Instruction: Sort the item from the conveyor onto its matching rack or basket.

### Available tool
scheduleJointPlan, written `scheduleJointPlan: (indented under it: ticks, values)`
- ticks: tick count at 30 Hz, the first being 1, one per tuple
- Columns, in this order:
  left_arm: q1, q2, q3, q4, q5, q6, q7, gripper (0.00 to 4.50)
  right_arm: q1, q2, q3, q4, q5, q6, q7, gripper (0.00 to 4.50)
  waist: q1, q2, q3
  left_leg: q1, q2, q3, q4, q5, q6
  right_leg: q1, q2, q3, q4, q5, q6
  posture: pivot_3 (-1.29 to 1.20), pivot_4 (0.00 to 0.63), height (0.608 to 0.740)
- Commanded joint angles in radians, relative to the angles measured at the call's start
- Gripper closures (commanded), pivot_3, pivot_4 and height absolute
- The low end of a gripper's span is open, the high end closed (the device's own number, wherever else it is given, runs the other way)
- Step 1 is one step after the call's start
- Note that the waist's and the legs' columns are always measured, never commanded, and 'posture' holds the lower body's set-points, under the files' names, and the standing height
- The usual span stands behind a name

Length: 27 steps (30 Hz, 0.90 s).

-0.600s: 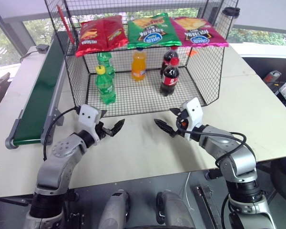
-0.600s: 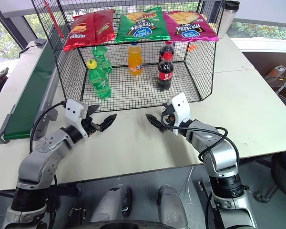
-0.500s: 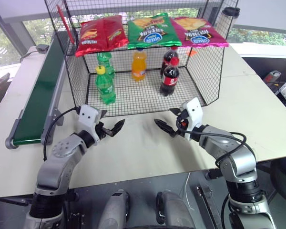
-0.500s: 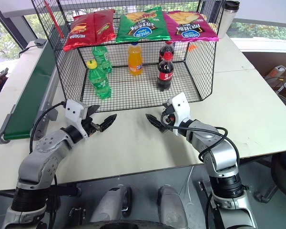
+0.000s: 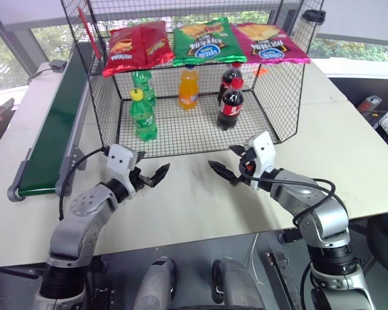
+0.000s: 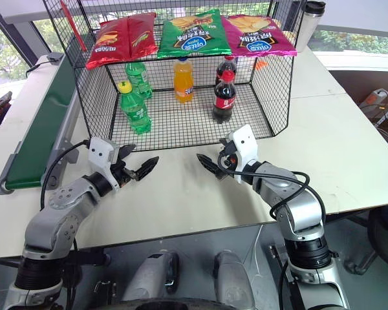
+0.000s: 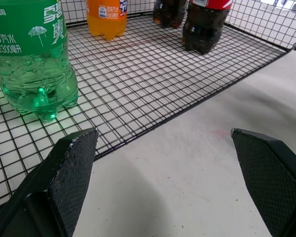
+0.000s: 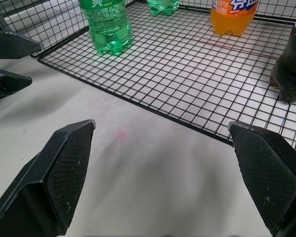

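No real drift of the left gripper since half a second ago.

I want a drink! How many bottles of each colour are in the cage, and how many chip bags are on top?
Green bottles: 2
Orange bottle: 1
Dark cola bottles: 2
Chip bags: 3
Total: 8
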Motion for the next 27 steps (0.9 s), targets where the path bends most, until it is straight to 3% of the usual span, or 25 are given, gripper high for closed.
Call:
scheduleJointPlan:
  ticks: [1, 16, 27]
  values:
    - [-0.001, -0.001, 0.015, -0.047, -0.01, -0.003, 0.004, 0.0, -0.007, -0.01, -0.004, -0.045, 0.013, -0.005, 0.005, 0.03, 0.0, 0.0, 0.0, 0.0, 0.0, 0.0, 0.0, 0.0, 0.0, 0.0, 0.0, 0.0, 0.0, 0.0, 0.0, 0.0, 0.15, 0.739]
    - [0.005, -0.004, 0.013, -0.062, -0.013, 0.011, 0.008, 0.0, -0.007, -0.018, -0.001, -0.047, 0.023, -0.004, 0.025, 0.03, 0.0, 0.0, 0.0, 0.0, 0.0, 0.0, 0.0, 0.0, 0.0, 0.0, 0.0, 0.0, 0.0, 0.0, 0.0, 0.0, 0.15, 0.739]
    - [0.038, 0.017, 0.113, -0.178, -0.054, 0.081, 0.071, 0.0, -0.01, -0.111, 0.039, -0.061, 0.054, -0.053, 0.192, 0.03, 0.0, 0.0, 0.0, 0.0, 0.0, 0.0, -0.001, 0.0, 0.0, 0.0, 0.0, 0.0, -0.001, 0.0, 0.0, 0.0, 0.15, 0.739]
